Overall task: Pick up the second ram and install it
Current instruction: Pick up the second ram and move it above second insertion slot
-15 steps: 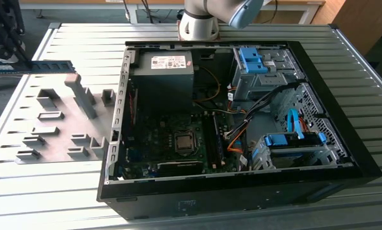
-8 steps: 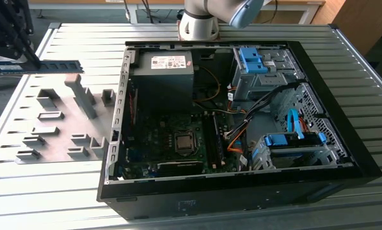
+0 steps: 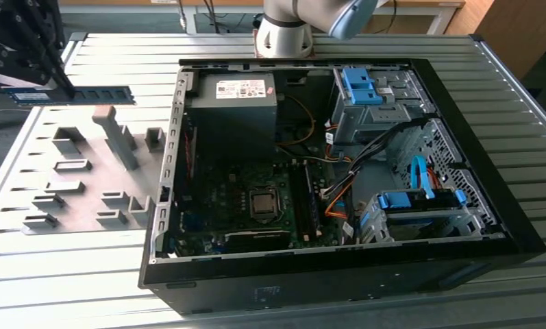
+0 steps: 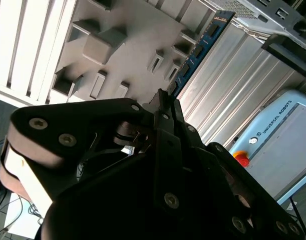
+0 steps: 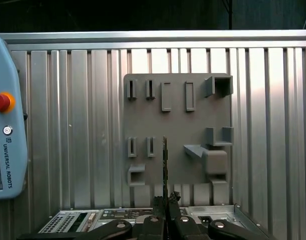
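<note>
The second ram [image 3: 81,94] is a long, thin blue stick with dark chips, held level above the table at the exterior view's upper left. My gripper [image 3: 58,86] is shut on the middle of it. In the second wrist view the second ram [image 4: 198,52] runs out from the fingertips [image 4: 165,102] over the grey fixture plate. In the first wrist view the second ram [image 5: 165,165] shows edge-on as a thin dark line rising from the gripper [image 5: 165,200]. The open computer case [image 3: 177,137] with its motherboard [image 3: 245,199] lies to the exterior view's right of the gripper.
A grey fixture plate [image 3: 81,171] with raised blocks and slots lies on the ribbed metal table, beside the case. Inside the case are blue drive-bay latches [image 3: 360,86], cables and a power supply [image 3: 236,92]. A teach pendant [image 5: 5,125] sits nearby. The arm's base [image 3: 286,31] stands behind the case.
</note>
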`<act>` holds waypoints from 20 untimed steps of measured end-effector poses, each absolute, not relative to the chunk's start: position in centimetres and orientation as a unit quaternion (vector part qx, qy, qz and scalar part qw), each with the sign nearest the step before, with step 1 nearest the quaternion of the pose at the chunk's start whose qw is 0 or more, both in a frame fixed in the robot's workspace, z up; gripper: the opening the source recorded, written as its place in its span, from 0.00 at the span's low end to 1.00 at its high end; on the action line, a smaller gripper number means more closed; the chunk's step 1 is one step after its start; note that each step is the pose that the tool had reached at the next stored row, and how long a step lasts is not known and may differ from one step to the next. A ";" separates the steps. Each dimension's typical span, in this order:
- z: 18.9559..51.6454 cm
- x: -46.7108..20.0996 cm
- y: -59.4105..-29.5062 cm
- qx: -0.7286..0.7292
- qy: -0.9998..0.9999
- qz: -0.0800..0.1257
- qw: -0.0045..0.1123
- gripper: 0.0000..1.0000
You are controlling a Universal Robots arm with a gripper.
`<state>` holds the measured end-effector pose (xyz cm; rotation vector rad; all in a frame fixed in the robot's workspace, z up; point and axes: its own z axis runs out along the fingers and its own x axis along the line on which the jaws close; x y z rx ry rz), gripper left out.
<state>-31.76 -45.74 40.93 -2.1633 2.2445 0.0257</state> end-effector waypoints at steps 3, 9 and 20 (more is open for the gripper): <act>40.9 -31.0 -45.7 -0.694 0.720 0.008 0.012 0.14; 40.9 -29.7 -45.7 -0.694 0.720 0.008 0.012 0.14; 40.9 -27.8 -45.7 -0.694 0.720 0.008 0.012 0.14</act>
